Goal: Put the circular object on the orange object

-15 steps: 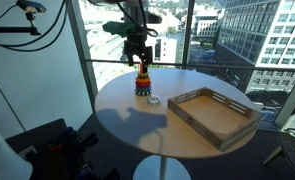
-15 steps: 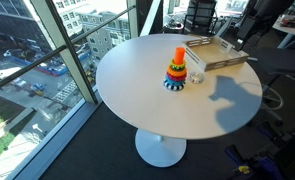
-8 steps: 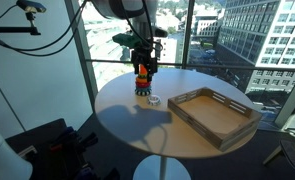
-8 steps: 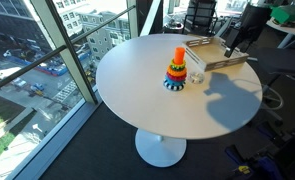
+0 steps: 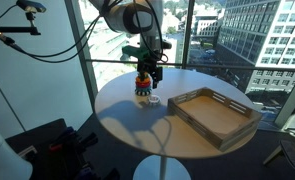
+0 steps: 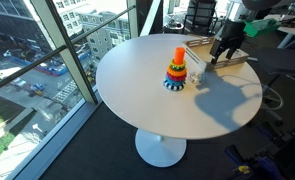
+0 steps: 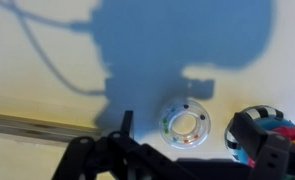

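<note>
Fingers (image 7: 277,152) partly hide the stacking toy (image 7: 252,125)

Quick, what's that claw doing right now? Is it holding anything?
Gripper: open, holding nothing; the pale ring lies on the table beneath it.

Pale-grey arm (image 5: 127,14) of rounded links, black wrist (image 5: 147,50), dark two-fingered gripper (image 5: 147,74)

The ring (image 7: 169,126) is pale whitish-grey; the toy's (image 6: 176,70) top piece (image 6: 179,54) orange, base (image 6: 174,86) black-and-white striped.
</note>
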`<state>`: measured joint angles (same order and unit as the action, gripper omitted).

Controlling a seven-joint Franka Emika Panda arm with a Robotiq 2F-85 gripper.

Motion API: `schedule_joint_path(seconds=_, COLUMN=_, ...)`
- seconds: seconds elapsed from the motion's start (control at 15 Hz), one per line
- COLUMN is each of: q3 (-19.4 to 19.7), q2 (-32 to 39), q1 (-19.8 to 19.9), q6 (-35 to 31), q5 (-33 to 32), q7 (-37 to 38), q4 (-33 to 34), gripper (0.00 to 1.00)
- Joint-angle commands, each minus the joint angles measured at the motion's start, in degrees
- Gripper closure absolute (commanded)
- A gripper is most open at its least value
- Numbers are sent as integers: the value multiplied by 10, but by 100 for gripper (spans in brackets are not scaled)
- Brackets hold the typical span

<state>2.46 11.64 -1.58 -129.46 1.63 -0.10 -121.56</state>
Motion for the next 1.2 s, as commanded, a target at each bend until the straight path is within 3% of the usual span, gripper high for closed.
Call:
schedule_joint_path(seconds=0.0, q3=-4, q2=43, q1=-4, q6=-11, q5=-37, q7=42, q4=35, gripper=0)
schedule_joint_path(seconds=1.13, q3=-5, q2=168, q1=-26, q6=-40, q5=-52, q7=88, q4=110, gripper=0)
